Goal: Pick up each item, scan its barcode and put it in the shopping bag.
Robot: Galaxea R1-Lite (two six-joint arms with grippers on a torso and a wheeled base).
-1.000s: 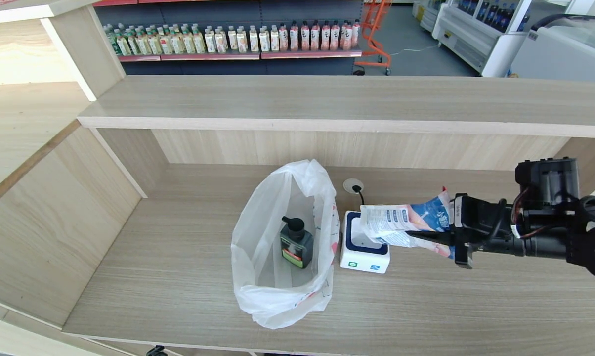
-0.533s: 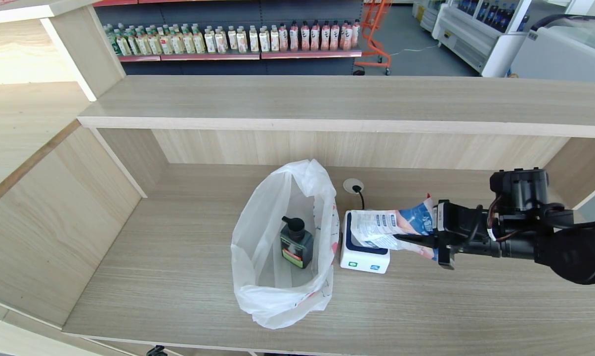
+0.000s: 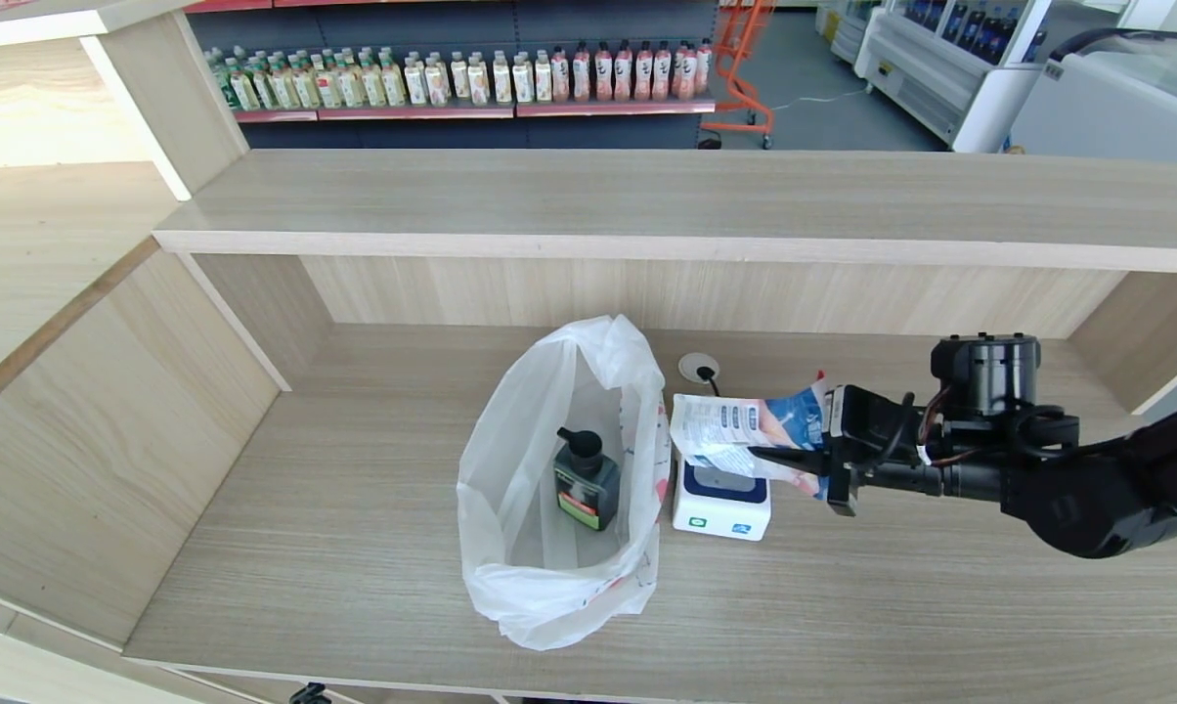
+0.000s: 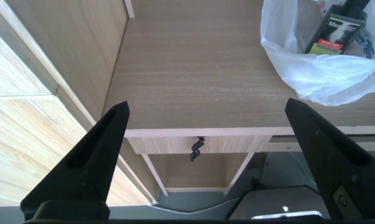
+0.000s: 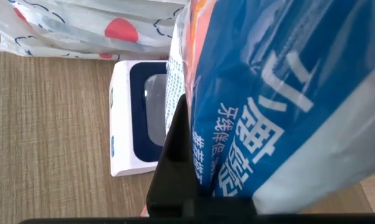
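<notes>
The shopping bag (image 3: 491,577) stands open-mouthed at the desk's (image 3: 940,616) middle, a bottle (image 3: 586,484) on its floor; the scanner (image 3: 721,508), a packet (image 3: 735,430) hanging over it, sits just beside the bag's right side; bare wood runs along the front edge and left wall (image 3: 109,440); a shelf (image 3: 647,196) overhangs the back edge.

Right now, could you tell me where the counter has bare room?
Bare: the counter between its left wall and the shopping bag, and the front strip right of the bag. Crowded: mid-counter, where the right gripper holds the packet over the scanner beside the bag.
</notes>
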